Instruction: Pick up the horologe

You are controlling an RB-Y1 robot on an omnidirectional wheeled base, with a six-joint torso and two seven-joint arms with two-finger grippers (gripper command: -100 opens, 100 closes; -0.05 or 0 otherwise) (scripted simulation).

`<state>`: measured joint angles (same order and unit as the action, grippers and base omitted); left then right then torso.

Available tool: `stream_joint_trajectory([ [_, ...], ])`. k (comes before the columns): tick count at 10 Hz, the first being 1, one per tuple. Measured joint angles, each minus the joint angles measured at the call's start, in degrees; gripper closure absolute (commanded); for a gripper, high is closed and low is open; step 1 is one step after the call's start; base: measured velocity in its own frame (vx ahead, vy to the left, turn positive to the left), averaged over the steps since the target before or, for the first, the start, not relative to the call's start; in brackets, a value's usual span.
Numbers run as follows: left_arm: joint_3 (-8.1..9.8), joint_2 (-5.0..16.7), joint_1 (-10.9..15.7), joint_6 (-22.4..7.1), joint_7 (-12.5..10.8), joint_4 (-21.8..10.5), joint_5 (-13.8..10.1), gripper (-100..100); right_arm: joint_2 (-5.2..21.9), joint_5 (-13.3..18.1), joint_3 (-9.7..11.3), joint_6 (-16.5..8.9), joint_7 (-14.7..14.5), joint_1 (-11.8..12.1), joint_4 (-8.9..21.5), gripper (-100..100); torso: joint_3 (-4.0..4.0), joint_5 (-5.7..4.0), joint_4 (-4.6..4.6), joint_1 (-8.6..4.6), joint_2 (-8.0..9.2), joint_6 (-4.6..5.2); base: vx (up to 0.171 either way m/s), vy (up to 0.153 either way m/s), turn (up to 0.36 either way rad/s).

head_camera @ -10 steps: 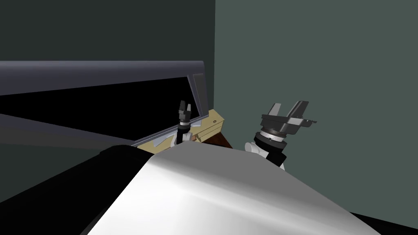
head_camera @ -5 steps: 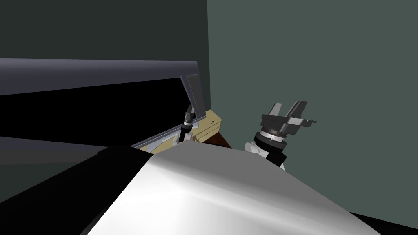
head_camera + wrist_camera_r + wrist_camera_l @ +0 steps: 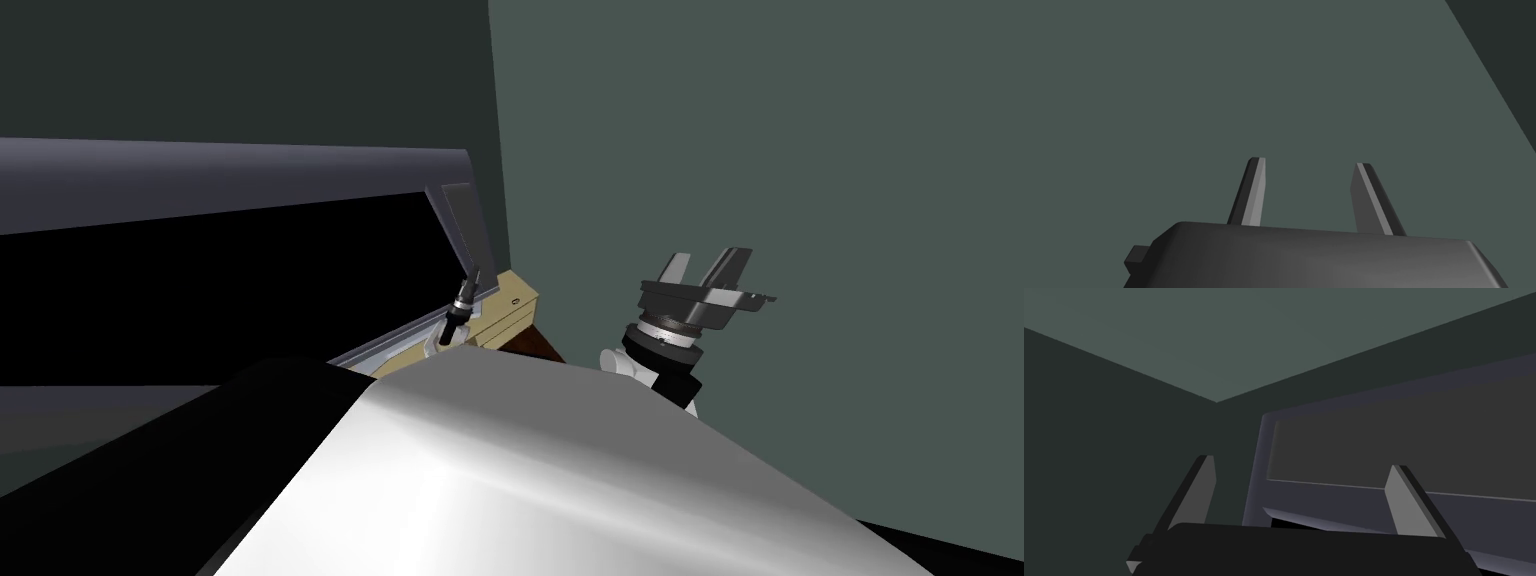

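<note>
Dim corner where two grey-green walls meet

The darker wall point(image 3: 250, 70) joins the paler wall point(image 3: 750, 130). A long bluish-grey frame point(image 3: 250, 170) borders a black area point(image 3: 200, 270) — at its end, a tan drawer unit point(image 3: 515, 305) stands over a patch of brown floor point(image 3: 537, 350).

Two pairs of jaws, one tan cabinet point(image 3: 505, 312), one grey-violet frame point(image 3: 230, 175).

Small and dark, the left gripper point(image 3: 470, 285) hangs over a tan cabinet point(image 3: 507, 314) at the corner of a long grey-violet frame point(image 3: 250, 180) that borders a black area. The right gripper point(image 3: 706, 268) is raised well apart from it, before a grey-green wall point(image 3: 760, 130), its two fingers spread with nothing between them. A brown patch point(image 3: 538, 348), perhaps floor, shows just below the cabinet.
</note>
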<state>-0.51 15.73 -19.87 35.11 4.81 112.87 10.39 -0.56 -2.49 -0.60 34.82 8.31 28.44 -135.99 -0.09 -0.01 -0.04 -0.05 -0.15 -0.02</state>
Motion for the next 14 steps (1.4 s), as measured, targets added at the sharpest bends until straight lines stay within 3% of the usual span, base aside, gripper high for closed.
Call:
stream_joint_trajectory([
  [2, 0.16, 2.2, 0.9, 0.9, 0.6, -3.9, 1.0, -100, 0.0, 0.0, 0.0, 0.0, 0.0, 0.0, 0.0, 0, -0.01, -0.01, 0.0, -0.04, -0.03, 0.03, 0.045, -0.017, -0.14],
  [5, -0.59, 3.5, 3.1, 0.3, 1.9, -8.8, 2.4, -100, 0.0, 0.0, 0.0, 0.0, 0.0, 0.0, 0.0, 0, 0.02, 0.0, 0.01, 0.0, 0.03, -0.01, 0.031, -0.006, -0.109],
  [9, -1.39, 6.6, 3.8, 1.1, 3.9, -15.5, 4.5, -100, 0.0, 0.0, 0.0, 0.0, 0.0, 0.0, 0.0, 0, 0.0, -0.01, 0.0, -0.01, -0.01, 0.01, 0.042, -0.008, -0.123],
  [11, -2.07, 7.4, 5.4, 0.8, 4.8, -18.8, 5.5, -100, 0.0, 0.0, 0.0, 0.0, 0.0, 0.0, 0.0, 0, 0.02, 0.0, 0.01, 0.01, 0.03, 0.02, 0.029, -0.001, -0.127],
  [14, -2.75, 8.7, 5.6, 1.2, 6.3, -22.9, 6.7, -100, 0.0, 0.0, 0.0, 0.0, 0.0, 0.0, 0.0, 0, 0.04, 0.0, 0.02, 0.02, 0.07, -0.02, 0.031, -0.001, -0.137],
])
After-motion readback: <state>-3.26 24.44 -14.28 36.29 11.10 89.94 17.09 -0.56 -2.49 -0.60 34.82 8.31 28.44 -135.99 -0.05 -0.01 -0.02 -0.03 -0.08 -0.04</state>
